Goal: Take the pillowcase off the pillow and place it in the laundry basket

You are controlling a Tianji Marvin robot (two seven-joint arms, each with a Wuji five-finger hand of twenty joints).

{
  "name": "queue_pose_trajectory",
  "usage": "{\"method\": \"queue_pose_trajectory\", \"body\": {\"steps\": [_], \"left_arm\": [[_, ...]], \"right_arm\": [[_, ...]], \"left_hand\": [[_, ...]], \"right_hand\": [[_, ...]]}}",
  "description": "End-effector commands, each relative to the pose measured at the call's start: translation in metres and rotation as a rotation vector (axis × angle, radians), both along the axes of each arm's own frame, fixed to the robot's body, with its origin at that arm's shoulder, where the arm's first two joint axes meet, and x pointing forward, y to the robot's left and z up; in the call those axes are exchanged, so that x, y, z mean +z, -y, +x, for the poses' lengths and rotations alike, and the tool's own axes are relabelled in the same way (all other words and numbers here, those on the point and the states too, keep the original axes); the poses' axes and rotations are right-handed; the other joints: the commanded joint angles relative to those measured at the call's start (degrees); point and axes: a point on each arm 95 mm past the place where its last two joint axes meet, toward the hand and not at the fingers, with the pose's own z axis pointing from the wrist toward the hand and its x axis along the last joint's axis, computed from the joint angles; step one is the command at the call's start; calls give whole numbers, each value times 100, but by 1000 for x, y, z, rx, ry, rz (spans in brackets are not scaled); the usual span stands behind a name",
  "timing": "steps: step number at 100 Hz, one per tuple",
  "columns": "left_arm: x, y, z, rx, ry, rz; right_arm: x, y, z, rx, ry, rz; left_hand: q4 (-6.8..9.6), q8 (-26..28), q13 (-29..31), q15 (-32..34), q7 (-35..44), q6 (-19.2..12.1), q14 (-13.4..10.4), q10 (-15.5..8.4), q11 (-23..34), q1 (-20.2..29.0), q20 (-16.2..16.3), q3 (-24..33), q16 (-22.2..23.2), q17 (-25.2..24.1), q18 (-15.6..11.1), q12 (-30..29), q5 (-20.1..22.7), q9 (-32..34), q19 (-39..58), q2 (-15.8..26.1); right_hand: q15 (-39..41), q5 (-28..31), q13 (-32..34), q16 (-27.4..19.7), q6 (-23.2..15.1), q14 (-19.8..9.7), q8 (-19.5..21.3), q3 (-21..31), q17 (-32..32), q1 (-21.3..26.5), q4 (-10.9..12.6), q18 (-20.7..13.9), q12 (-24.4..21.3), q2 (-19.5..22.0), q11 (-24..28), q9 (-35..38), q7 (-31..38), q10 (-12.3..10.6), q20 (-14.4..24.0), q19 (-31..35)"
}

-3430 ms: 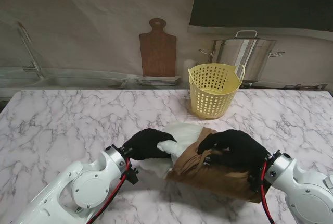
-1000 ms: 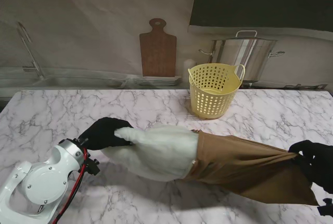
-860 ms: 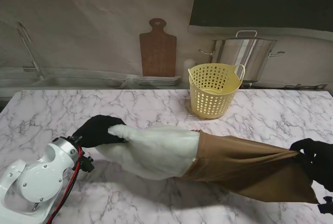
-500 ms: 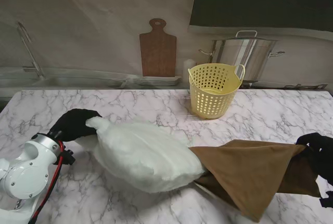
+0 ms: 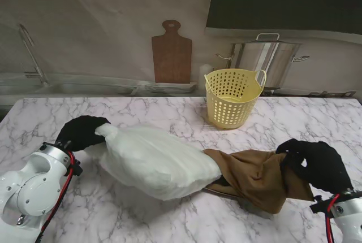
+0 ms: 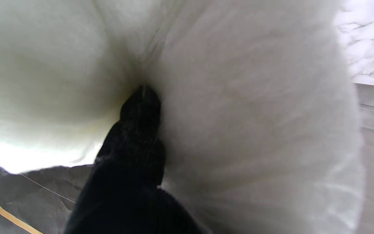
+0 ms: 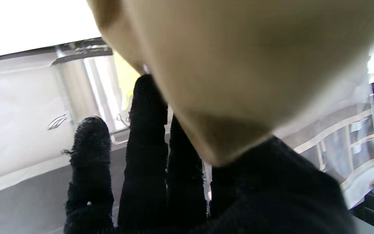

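**Pillow almost bare, case one tug from free**

Here's the picture from the stand: the white pillow (image 5: 155, 161) lies across the middle of the marble table (image 5: 186, 113), nearly all of it uncovered. The left hand (image 5: 82, 131) is clenched on the pillow's bunched left corner, pinning it. Over on the right, the brown pillowcase (image 5: 254, 176) lies crumpled on the table, its open mouth just touching or barely lapping the pillow's right end; I cannot tell whether any of the pillow sits inside it. The right hand (image 5: 315, 164) grips the case's far end, fingers curled into the cloth.

So, by my reading, the stripping is all but done. What's left: clear the last of the mouth off the pillow, then carry the case to the yellow laundry basket (image 5: 233, 97), which stands farther from me, behind the case and well apart from it, and drop it in.

Now the wrist views earn their keep. The left wrist shows a black fingertip (image 6: 141, 104) buried deep in a fold of white stuffing, proof of a firm pinch the stand view only hints at. The right wrist shows tan cloth (image 7: 239, 65) draped against the palm while several fingers (image 7: 146, 130) stand fairly straight beside it, so that grip looks looser than it does from the stand. Neither wrist shows where pillow and case meet; only the stand view does.
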Motion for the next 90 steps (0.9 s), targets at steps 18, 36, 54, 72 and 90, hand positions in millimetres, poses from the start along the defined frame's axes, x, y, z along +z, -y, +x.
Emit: {"method": "queue_pose_trajectory", "body": {"steps": [18,36,54,72,90], "left_arm": [[-10,7,4,7,-65,13],[-9,5,6,23,-73,21],[-10,1,9,36,-74,7],[-11,2,5,10,-61,-39],[-10,0,1,-23,-39,-38]], "right_arm": [[-18,-33,26,120,-122,-24],[-37,-51,42,191,-290,-83],[-55,-60,53,200,-424,-188],[-73,-70,59,169,-484,-308],[-86,-77,65,145,-511,-384]], "left_hand": [[193,73,122,339,159,-190,85,-17,119,755,4,328,380,-73,-25,176,37,122,9540,832],[190,75,109,335,159,-179,94,-10,122,755,12,334,402,-68,-39,179,31,117,9546,836],[193,78,121,341,163,-165,90,4,134,755,15,359,422,-69,-46,182,36,126,9541,825],[174,71,12,252,136,-206,142,-62,84,755,3,324,409,-210,59,163,-10,63,9463,876],[162,-50,-1141,-908,-507,-183,504,161,-476,646,145,-409,188,-1772,804,-667,-484,-1073,7988,1272]], "right_hand": [[-1913,-713,-1183,-1127,493,284,-151,-540,-808,-1366,585,378,-2333,318,-1681,-1127,-2544,264,-263,-1089],[-3056,-2025,-2945,-2377,978,887,-673,-860,-1523,-2745,455,946,-3722,-250,-2864,-3005,-3788,677,-1065,-2243],[-3383,-3025,-4011,-3137,950,1209,-532,-178,-2113,-3800,134,1338,-4437,-1014,-3870,-4038,-4754,638,-2370,-2573],[-2966,-2974,-3402,-2853,1069,1229,-87,-9,-1498,-3544,186,1452,-4220,-1340,-3658,-3923,-4694,580,-2168,-1806],[-2284,-2571,-2004,-2137,1087,901,593,-669,-176,-2105,488,1000,-3393,-1478,-2021,-3747,-3601,522,-1077,-857]]}}
